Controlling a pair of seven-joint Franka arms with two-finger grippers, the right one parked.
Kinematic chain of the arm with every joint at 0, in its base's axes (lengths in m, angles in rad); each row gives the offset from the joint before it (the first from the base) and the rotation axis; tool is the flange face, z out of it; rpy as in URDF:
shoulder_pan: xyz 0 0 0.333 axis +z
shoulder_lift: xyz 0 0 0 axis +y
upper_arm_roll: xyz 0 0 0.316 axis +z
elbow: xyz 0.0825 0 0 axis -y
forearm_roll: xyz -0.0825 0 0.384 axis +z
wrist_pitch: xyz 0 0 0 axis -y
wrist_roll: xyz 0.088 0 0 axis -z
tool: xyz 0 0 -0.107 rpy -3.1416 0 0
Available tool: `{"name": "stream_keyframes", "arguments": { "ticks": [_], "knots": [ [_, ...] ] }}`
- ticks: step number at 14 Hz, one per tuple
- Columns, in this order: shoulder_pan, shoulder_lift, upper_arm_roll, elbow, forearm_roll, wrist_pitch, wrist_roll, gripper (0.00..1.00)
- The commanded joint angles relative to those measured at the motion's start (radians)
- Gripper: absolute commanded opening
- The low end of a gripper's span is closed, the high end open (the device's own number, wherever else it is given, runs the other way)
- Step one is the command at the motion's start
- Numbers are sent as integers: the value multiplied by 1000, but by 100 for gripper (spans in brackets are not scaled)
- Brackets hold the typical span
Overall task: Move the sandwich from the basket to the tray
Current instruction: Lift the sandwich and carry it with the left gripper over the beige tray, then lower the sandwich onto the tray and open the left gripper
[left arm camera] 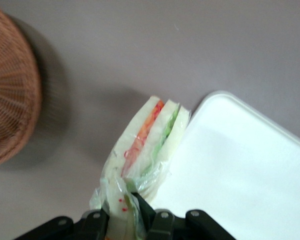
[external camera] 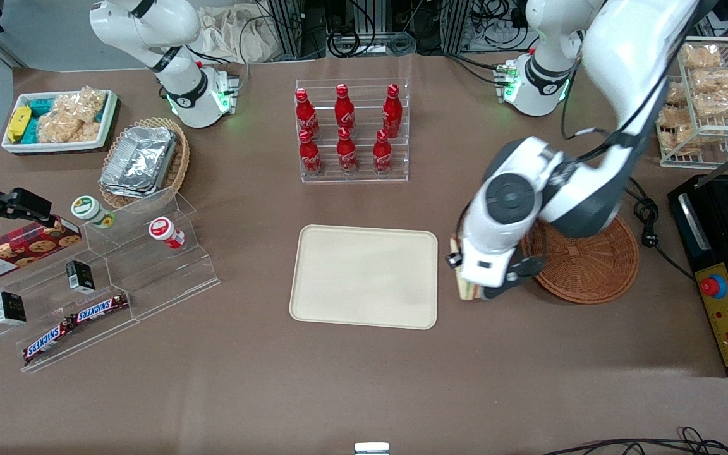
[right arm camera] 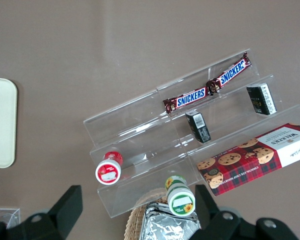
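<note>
gripper: left arm's gripper (external camera: 474, 292) sits between the tray and the basket, above the brown table (external camera: 364, 379), just beside the tray's edge on the working arm's side
jaws: clenched on the sandwich's clear wrap at one end; black fingers (left arm camera: 160, 222) pinch the plastic
sandwich: triangular wedge (left arm camera: 150, 145), pale bread with orange, red, green layers; hangs from the gripper out of the basket, over the bare table with its tip at the tray's corner; in the front view only a sliver (external camera: 465, 289) shows under the wrist
basket: round reddish-brown wicker (external camera: 585, 265), toward the working arm's end, partly covered by the arm; its rim (left arm camera: 12, 95) is apart from the sandwich
tray: cream rectangular (external camera: 364, 278), flat on the table mid-way, nothing on it; its corner (left arm camera: 240, 165) is just beside the sandwich
other: rack of red Coca-Cola bottles (external camera: 348, 129) farther from the front camera than the tray
</note>
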Motion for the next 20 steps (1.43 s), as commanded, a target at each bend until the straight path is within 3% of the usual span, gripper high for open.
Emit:
{"name": "stream_keyframes", "arguments": {
  "ticks": [1, 3, 8, 9, 10, 11, 20],
  "knots": [
    [-62, 155, -4, 113, 71, 41, 15, 0],
    [-95, 202, 2, 113, 83, 119, 16, 0],
    [-119, 265, 2, 104, 117, 127, 15, 1],
    [-119, 265, 2, 104, 117, 126, 15, 23],
    [-119, 265, 2, 104, 116, 126, 15, 83],
    [-117, 260, 2, 104, 119, 120, 16, 100],
    [-56, 109, 2, 113, 106, 39, 15, 100]
  ]
}}
